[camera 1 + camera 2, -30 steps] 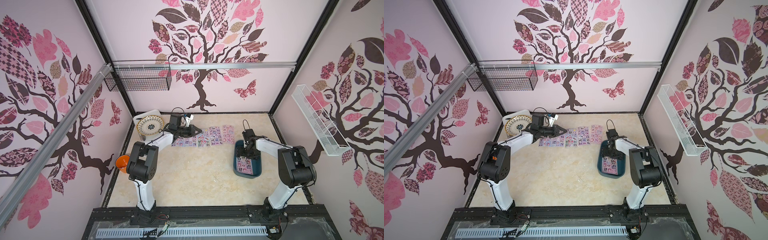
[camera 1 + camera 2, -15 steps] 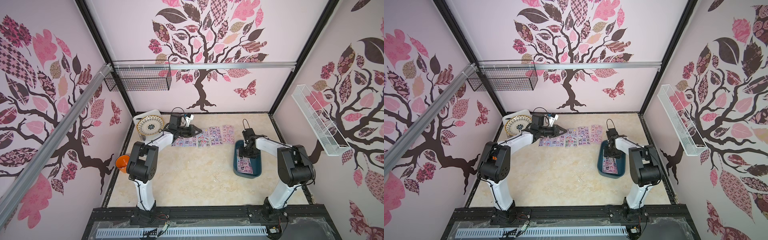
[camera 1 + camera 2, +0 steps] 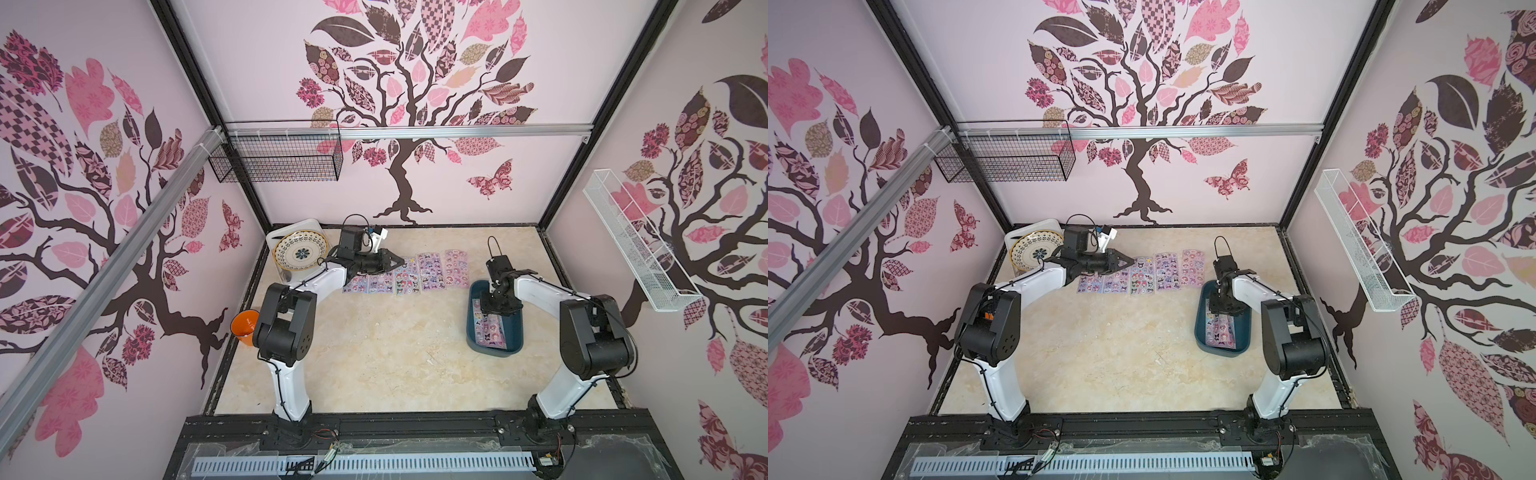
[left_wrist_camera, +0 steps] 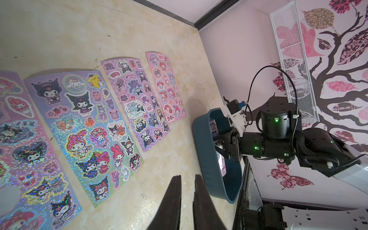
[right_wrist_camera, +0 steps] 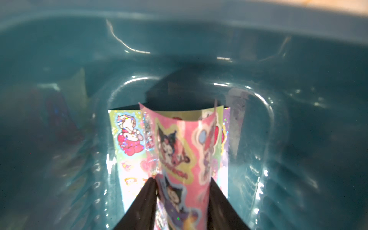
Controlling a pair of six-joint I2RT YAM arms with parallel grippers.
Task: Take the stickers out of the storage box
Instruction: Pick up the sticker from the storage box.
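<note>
Stickers (image 3: 409, 275): a row of pink and lilac sheets lies flat on the table (image 3: 374, 365) from about 11 to 12 o'clock. They lie side by side, and neighbours touch or nearly touch. Both top views show the row (image 3: 1142, 279). The left wrist view shows their glittery cartoon figures close up (image 4: 83, 127).
Storage box (image 3: 494, 354): a dark teal tub stands at about 3 o'clock on the table, right beside the row's 3 o'clock end, with its long side running from 12 to 6 o'clock. More sheets lie inside it toward its 6 o'clock end (image 3: 492, 330).
White tray (image 3: 305, 222): sits in the table's 10 to 11 o'clock corner, under the plate.
Plate (image 3: 300, 252): round and patterned, it rests tilted on the white tray, just beside the left arm's wrist.
Top sheet (image 5: 179, 143): pink, inside the storage box at its 12 o'clock end. It is bowed upward into a trough above a yellow-green sheet (image 5: 127, 139) lying flat on the floor of the box.
Right gripper (image 5: 182, 179): reaches down into the storage box, its two dark fingers (image 5: 147, 199) closing on the opposite long edges of the top sheet but not yet clamping it between them.
Left gripper (image 4: 187, 176): hangs over the 9 o'clock end of the row, pointing toward 3 o'clock. Only a narrow gap separates its fingers, with nothing between them.
Orange cup (image 3: 245, 326): at the table's 9 o'clock edge, partly hidden behind the left arm.
</note>
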